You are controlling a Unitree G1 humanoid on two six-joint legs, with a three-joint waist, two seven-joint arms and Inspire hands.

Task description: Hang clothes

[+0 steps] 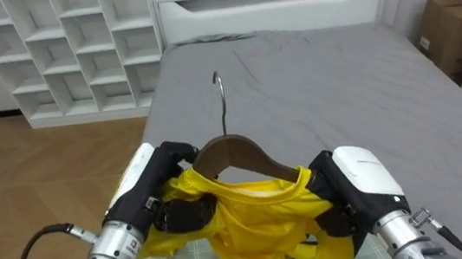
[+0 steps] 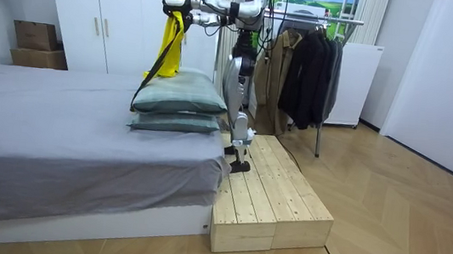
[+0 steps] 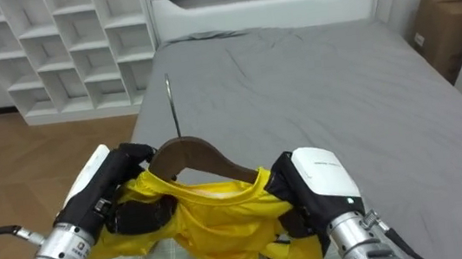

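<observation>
In the left eye view we see the yellow shirt (image 1: 246, 219) draped over a wooden hanger (image 1: 234, 153), held up above the grey bed (image 1: 339, 82). The left robot hand (image 1: 165, 198) has its fingers curled into the cloth at the hanger's left end. The right robot hand (image 1: 351, 185) sits against the right end, but the cloth hides its grasp, so we cannot tell whether it grips. We judge the step in hand to be seating the shirt. Both shoulders should lie evenly along the hanger's arms before either hand lets go, or the cloth may slide off the lower side. A white shelf (image 1: 65, 52) and cardboard boxes (image 1: 455, 25) stand well apart, beyond the bed.

In the room view the robot stands on a wooden platform (image 2: 274, 201) beside the bed, arms stretched out over 2 stacked pillows (image 2: 180, 96). The shirt hangs down from its hands and reaches the pillows. The clothes rack (image 2: 307, 16), already full of dark coats (image 2: 306, 63), stands behind the robot. We expect it must turn round, minding the platform's edge, and find a gap on the rail.

In the right eye view the hook (image 3: 169, 102) stands upright and free between the hands, so we think nothing blocks it from catching the rail.
</observation>
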